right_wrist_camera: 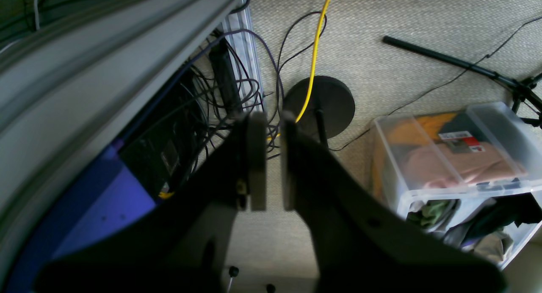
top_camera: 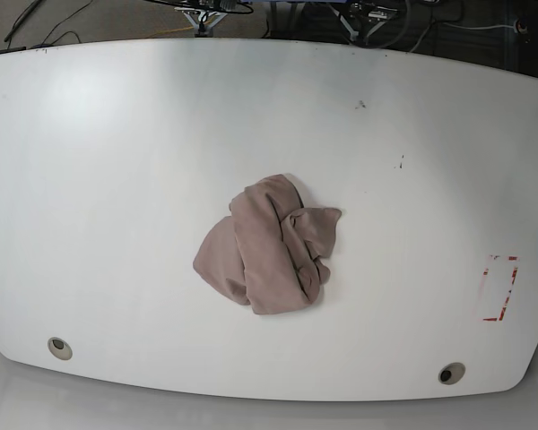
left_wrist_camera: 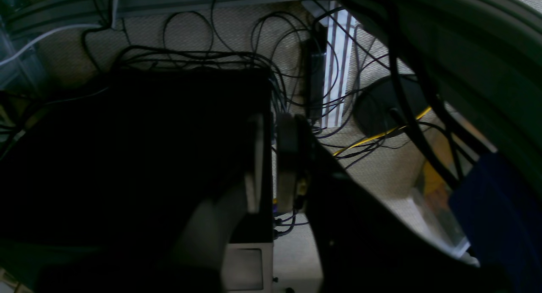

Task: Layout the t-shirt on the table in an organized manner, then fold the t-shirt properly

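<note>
The t-shirt (top_camera: 269,251) lies crumpled in a mauve-brown heap at the middle of the white table (top_camera: 117,179), with no sleeve or hem spread out. Both grippers show at the top edge of the base view. Both wrist views look down past the table at the floor. My left gripper (left_wrist_camera: 273,119) is shut, its fingers nearly together with nothing between them, over a tangle of cables. My right gripper (right_wrist_camera: 273,117) is also shut and empty, its fingers a narrow slit apart above the carpet. The t-shirt is out of both wrist views.
A red tape rectangle (top_camera: 499,287) marks the table's right side, and two grommet holes (top_camera: 60,348) (top_camera: 451,373) sit near its front edge. On the floor stand a clear box of clothes (right_wrist_camera: 453,149), a round black stand base (right_wrist_camera: 326,102) and a black case (left_wrist_camera: 139,149).
</note>
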Tool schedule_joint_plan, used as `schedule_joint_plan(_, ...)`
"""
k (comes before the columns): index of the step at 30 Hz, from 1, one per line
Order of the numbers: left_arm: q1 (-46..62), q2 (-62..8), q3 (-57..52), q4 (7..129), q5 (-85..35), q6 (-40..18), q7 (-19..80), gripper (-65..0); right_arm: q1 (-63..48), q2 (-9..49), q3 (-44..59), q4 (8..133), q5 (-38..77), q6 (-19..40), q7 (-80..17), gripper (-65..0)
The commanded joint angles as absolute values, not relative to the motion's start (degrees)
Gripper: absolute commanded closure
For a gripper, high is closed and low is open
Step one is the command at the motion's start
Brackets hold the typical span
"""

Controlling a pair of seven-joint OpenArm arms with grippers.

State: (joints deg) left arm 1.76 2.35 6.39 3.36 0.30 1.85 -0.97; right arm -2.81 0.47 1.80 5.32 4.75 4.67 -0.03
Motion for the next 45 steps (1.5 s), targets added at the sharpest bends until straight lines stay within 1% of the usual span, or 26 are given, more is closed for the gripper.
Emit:
schedule_joint_plan(1,1.84,2.48,6.37,3.55,0.01,1.92,-1.12,-4.7,-2.95,0.39,1.73,5.5,4.64,4.86,0.38,-4.9)
schedule_joint_plan(45,1.71,2.68,6.4,3.46,0.46,2.17,-0.97,-4.7,-3.12,0.51,1.55,6.53,4.83,4.88,0.17,-5.2)
